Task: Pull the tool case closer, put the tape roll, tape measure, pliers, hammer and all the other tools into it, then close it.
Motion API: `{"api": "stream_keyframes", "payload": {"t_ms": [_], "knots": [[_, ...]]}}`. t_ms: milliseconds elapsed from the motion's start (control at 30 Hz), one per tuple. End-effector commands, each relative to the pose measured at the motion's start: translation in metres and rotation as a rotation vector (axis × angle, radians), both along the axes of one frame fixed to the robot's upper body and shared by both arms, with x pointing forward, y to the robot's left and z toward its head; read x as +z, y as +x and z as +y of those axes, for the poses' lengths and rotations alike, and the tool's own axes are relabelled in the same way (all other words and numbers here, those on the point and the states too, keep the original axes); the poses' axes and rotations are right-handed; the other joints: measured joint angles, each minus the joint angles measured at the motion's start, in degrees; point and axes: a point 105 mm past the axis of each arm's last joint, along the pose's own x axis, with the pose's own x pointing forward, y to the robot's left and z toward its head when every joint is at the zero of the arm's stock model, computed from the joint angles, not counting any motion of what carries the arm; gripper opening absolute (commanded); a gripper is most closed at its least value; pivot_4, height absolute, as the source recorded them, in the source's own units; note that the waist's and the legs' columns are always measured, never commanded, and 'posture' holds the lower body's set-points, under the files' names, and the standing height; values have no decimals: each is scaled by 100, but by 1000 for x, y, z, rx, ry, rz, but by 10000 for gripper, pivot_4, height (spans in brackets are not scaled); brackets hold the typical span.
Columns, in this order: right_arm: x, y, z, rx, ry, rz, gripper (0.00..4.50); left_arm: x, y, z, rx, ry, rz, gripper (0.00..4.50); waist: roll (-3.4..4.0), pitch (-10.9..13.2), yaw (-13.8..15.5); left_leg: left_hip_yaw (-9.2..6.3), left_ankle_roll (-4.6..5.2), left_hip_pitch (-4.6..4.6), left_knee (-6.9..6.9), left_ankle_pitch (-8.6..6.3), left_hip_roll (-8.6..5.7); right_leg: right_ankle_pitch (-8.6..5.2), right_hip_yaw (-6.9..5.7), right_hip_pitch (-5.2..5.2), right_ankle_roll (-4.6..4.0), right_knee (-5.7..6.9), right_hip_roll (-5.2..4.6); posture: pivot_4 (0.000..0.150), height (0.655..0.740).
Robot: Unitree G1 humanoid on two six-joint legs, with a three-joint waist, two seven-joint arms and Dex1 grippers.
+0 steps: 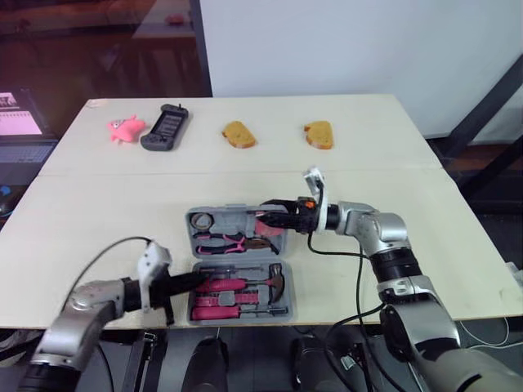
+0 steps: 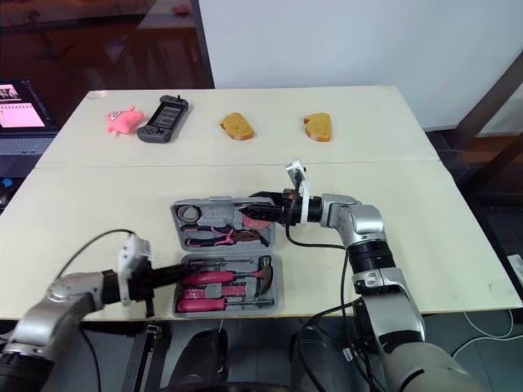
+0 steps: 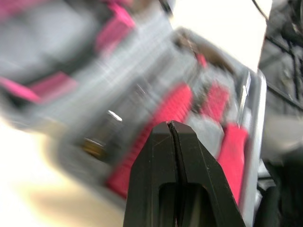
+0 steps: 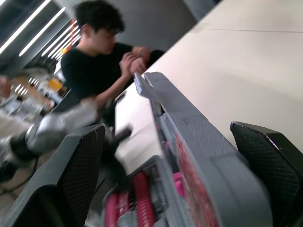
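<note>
straddling the case lid point(image 4: 199, 142) — right gripper point(image 4: 168, 130) jaws apart.

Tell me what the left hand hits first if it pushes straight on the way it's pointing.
Most likely the pink ribbed tool handle in the near half of the open grey plastic tool case. The shut left hand points straight at it, though the gap is hard to judge.
</note>
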Motion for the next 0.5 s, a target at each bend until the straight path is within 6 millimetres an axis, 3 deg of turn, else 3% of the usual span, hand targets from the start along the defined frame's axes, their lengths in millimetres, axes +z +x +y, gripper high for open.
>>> {"api": "stream_keyframes", "payload": {"t_ms": [33, 200, 333, 500], "knots": [[13, -18, 4, 86, 21, -64, 44597, 34, -2, 40, 93, -11, -12, 0, -10, 6, -30, 0, 0, 0, -4, 0, 1, -1, 0, -4, -1, 1, 0, 1500, 7207], [21, -36, 2, 154, 28, -83, 44597, 49, -12, 68, 153, 4, -21, 0, -5, 11, -14, 1, -1, -2, -9, -1, 0, -5, 0, -8, -5, -7, -2, 1500, 7207], [26, -85, -7, 305, 15, -98, 44597, 53, -16, 104, 267, 129, -63, 0, -14, 15, 30, 1, -2, -16, -9, -1, 1, -8, -2, -16, -10, -14, -2, 1500, 7207], [29, -92, -19, 229, -29, -169, 44597, 58, -5, 102, 281, 183, -134, 0, -21, 14, 32, 0, -6, -71, 11, 2, 0, 1, -2, -69, -29, -14, -3, 1500, 7207]]}}
